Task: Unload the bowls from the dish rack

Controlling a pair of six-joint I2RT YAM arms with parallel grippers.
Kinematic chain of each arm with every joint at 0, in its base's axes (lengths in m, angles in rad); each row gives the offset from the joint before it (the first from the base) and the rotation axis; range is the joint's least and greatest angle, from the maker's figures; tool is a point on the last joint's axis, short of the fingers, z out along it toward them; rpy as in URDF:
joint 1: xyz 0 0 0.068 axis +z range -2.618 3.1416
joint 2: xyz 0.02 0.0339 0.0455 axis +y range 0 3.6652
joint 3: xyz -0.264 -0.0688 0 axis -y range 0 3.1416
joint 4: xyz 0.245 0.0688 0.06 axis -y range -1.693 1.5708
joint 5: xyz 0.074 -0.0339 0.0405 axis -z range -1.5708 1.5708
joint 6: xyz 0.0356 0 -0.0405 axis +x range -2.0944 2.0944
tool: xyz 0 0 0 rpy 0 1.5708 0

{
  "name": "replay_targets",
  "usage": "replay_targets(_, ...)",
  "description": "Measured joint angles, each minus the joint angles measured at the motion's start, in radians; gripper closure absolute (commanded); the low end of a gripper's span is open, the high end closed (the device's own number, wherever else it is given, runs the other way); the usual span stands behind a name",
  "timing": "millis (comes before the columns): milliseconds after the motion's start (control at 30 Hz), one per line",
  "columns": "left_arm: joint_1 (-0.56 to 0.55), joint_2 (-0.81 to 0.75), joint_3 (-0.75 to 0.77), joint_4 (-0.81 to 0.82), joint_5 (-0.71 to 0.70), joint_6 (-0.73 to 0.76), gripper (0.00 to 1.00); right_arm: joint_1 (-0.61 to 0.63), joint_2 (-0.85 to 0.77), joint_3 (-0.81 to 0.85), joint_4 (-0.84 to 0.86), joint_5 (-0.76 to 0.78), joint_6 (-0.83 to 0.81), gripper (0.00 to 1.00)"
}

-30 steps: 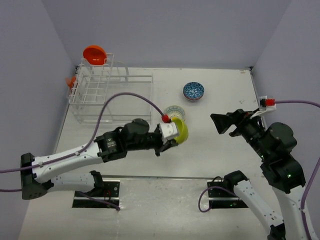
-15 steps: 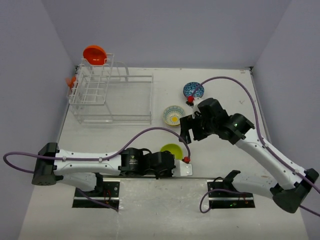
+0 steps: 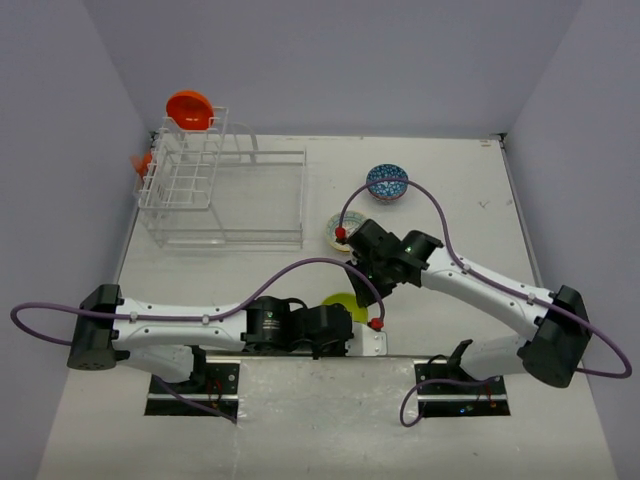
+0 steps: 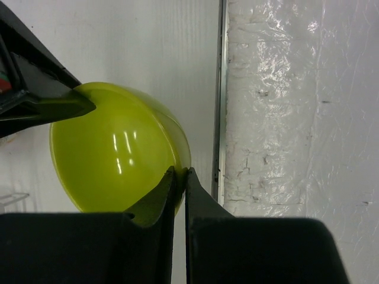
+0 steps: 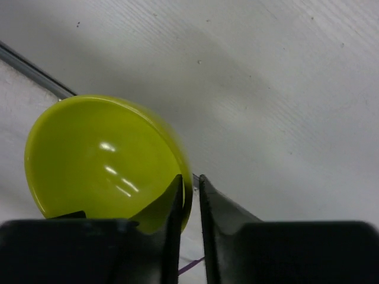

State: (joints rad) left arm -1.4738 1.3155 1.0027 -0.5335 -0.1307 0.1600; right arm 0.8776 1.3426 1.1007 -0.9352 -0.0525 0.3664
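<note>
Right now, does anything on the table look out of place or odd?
Two things. Both pincers hold one yellow-green bowl by its rim: the left pincer and the right pincer on opposite sides. And an orange bowl perches on top of the tall end of the dish rack, not down in it.

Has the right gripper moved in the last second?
Yes. The right gripper has swung from right of the blue patterned bowl to left of it, nearer the front edge, pinching the yellow-green bowl by its rim.
</note>
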Motion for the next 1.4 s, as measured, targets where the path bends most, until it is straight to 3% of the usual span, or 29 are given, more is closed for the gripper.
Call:
replay_targets(33, 0.0, 0.0, 0.001, 0.003, -0.001, 0.002, 1.0, 0.009, 0.001, -0.003, 0.013, -0.01, 0.004, 1.0)
replay_targets(267, 0.0, 0.001, 0.003, -0.001, -0.042, 0.0, 1.0, 0.02, -0.018, -0.013, 0.081, -0.012, 0.006, 1.0)
replay_targets(300, -0.001, 0.001, 0.003, 0.0, -0.056, 0.0, 0.78, 0.019, -0.029, -0.016, 0.09, -0.008, 0.006, 1.0)
replay_targets(367, -0.003, 0.001, 0.003, 0.006, -0.107, -0.006, 0.55, 0.008, -0.055, -0.023, 0.106, 0.01, 0.015, 1.0)
replay_targets(400, -0.003, 0.001, 0.003, 0.01, -0.137, -0.011, 0.12, 0.0, -0.067, -0.024, 0.113, 0.013, 0.021, 1.0)
replay_targets(433, -0.003, 0.001, 0.003, 0.011, -0.171, -0.016, 0.0, -0.014, -0.079, -0.026, 0.121, 0.018, 0.027, 1.0)
replay_targets(533, -0.002, 0.0, 0.003, 0.016, -0.285, -0.057, 0.0, -0.121, -0.14, -0.057, 0.166, 0.026, 0.051, 1.0)
replay_targets(667, 0.024, -0.03, 0.003, 0.016, -0.51, -0.174, 0.0, -0.369, -0.256, -0.129, 0.227, 0.08, 0.084, 1.0)
replay_targets(867, 0.394, -0.264, 0.009, 0.008, -0.649, -0.43, 0.0, -0.687, -0.284, -0.255, 0.393, 0.182, 0.161, 1.0)
replay_targets(1133, 0.425, -0.629, 0.139, -0.003, -0.778, -0.63, 0.0, -0.774, 0.009, -0.27, 0.545, 0.191, 0.204, 1.0)
replay_targets(1333, 0.424, -0.59, 0.254, -0.073, -0.85, -0.638, 0.0, -0.782, 0.131, -0.27, 0.623, 0.161, 0.23, 1.0)
replay_targets(1400, 0.425, -0.536, 0.278, -0.068, -0.875, -0.615, 0.0, -0.782, 0.132, -0.271, 0.646, 0.156, 0.239, 0.77)
